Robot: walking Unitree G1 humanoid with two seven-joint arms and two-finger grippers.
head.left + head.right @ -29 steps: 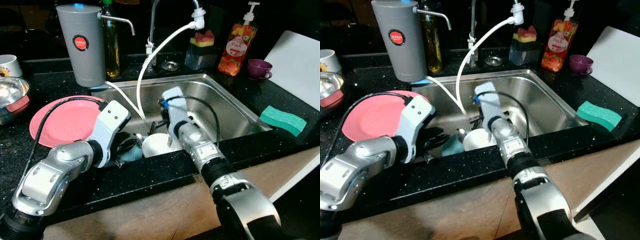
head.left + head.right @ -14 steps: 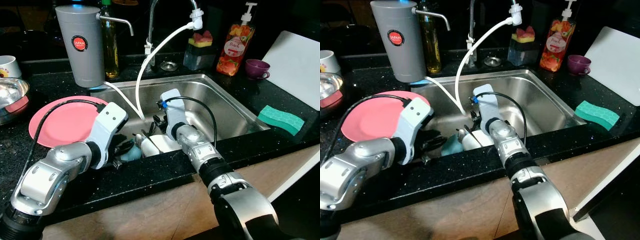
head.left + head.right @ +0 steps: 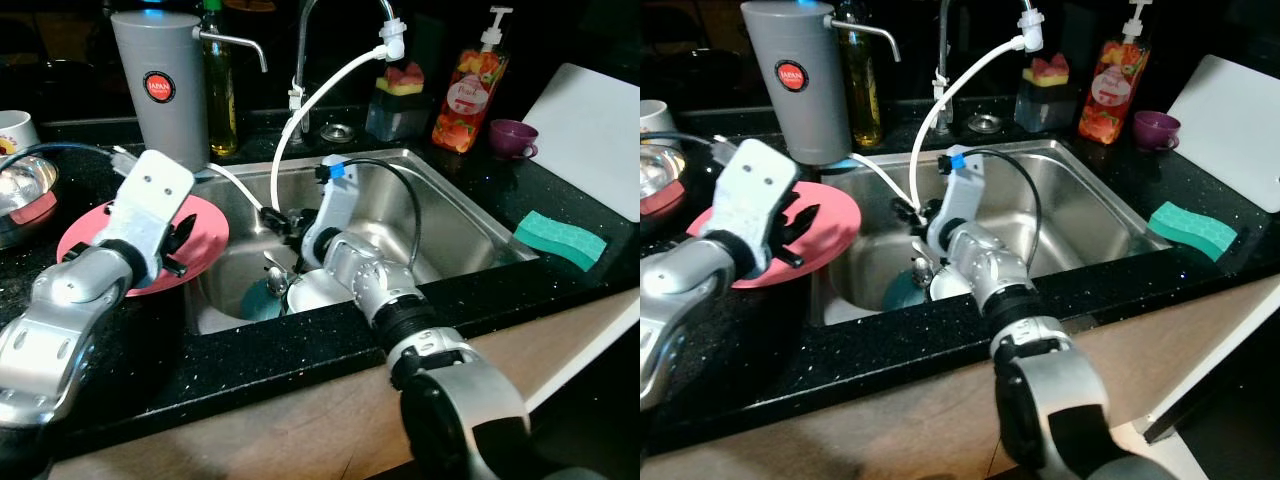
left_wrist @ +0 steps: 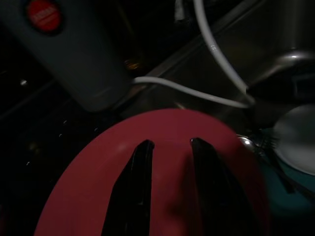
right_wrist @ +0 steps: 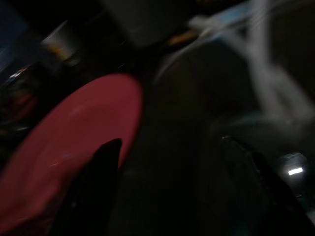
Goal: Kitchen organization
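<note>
A pink plate (image 3: pixel 205 228) lies on the black counter just left of the steel sink (image 3: pixel 450 215). My left gripper (image 3: pixel 177 248) hovers over the plate's near right part. It is open, and the left wrist view shows both fingers (image 4: pixel 139 167) above the pink surface with nothing between them. My right gripper (image 3: pixel 278 220) is above the sink near its left wall, pointing toward the plate, open and empty (image 5: pixel 170 142). Below it in the sink sit a white dish (image 3: pixel 312 293), a teal bowl (image 3: pixel 253 302) and a spoon (image 3: pixel 276 270).
A grey water canister (image 3: pixel 163 85), an oil bottle (image 3: pixel 221 85) and the tap (image 3: pixel 300 60) with a white hose (image 3: pixel 300 120) stand behind the sink. Right of the sink are a soap bottle (image 3: pixel 461 85), purple cup (image 3: pixel 513 137), green sponge (image 3: pixel 563 233) and white board (image 3: pixel 595 125). A steel bowl (image 3: pixel 22 195) sits far left.
My left gripper has risen out of the sink and swung left over the pink plate. My right gripper has lifted off the white dish and turned toward the sink's left wall.
</note>
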